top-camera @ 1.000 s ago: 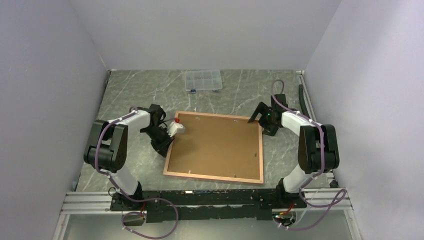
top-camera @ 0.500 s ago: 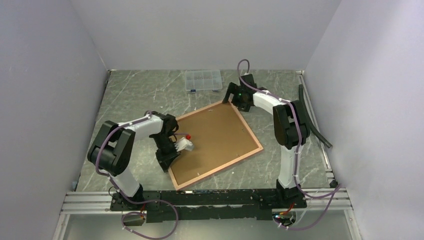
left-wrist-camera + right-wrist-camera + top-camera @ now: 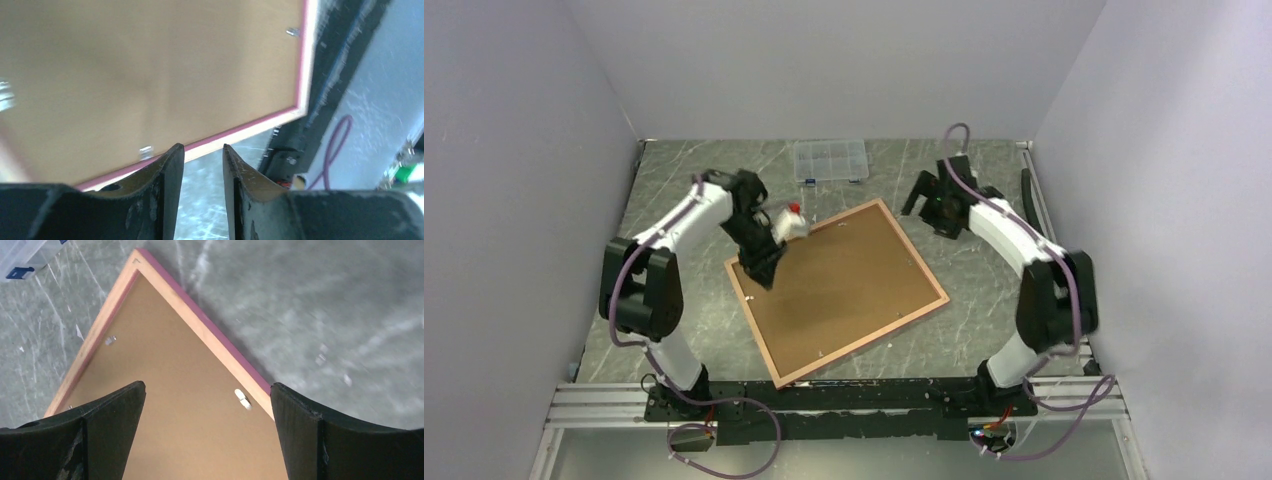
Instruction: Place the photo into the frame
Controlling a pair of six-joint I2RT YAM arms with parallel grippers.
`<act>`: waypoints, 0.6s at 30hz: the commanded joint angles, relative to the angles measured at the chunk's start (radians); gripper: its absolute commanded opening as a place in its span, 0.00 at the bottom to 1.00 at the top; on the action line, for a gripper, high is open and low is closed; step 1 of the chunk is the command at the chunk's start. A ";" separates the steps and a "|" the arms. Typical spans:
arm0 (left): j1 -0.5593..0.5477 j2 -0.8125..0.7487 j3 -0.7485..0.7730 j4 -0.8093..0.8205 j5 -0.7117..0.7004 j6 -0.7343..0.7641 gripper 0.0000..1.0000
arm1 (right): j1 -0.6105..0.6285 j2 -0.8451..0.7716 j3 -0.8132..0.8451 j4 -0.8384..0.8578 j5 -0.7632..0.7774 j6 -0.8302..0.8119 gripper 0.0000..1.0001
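A grey marbled bench is seen from above, with two robot arms mounted at the bottom edge of the picture. The frame is laid flat in the middle of the bench, its wood-brown back turned up and a thin pink edge showing around it. It is set diagonally, with one corner pointing to the upper centre of the picture and another to the left.

The left fingers are held over the frame's left corner; whether the frame is touched cannot be told. In the left wrist view, these fingers are seen parted by a narrow gap, and nothing is gripped between them. The brown back and its pink edge are seen beyond the tips.

The right fingers are placed just to the right of the frame's upper corner, apart from it. In the right wrist view they are spread wide and released, with the frame's corner and a small metal tab seen below the gap.

A clear compartment box is set at the far edge of the bench, in the upper centre.
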 commanded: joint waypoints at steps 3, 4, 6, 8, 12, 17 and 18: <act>0.266 0.194 0.293 0.069 -0.015 -0.095 0.36 | -0.005 -0.345 -0.320 -0.056 -0.044 0.076 1.00; 0.306 0.239 0.346 0.099 -0.028 -0.131 0.36 | 0.001 -0.394 -0.376 -0.064 -0.097 0.093 1.00; 0.375 0.316 0.407 0.168 -0.050 -0.211 0.34 | 0.010 -0.492 -0.462 -0.103 -0.154 0.125 1.00; 0.433 0.379 0.441 0.220 -0.065 -0.268 0.33 | 0.016 -0.611 -0.542 -0.123 -0.227 0.160 1.00; 0.464 0.431 0.413 0.289 -0.049 -0.299 0.33 | 0.045 -0.732 -0.680 -0.135 -0.324 0.231 1.00; 0.462 0.429 0.336 0.315 0.040 -0.299 0.32 | 0.051 -0.717 -0.742 -0.068 -0.366 0.246 1.00; 0.462 0.424 0.315 0.322 0.048 -0.297 0.32 | 0.052 -0.695 -0.745 -0.036 -0.375 0.247 1.00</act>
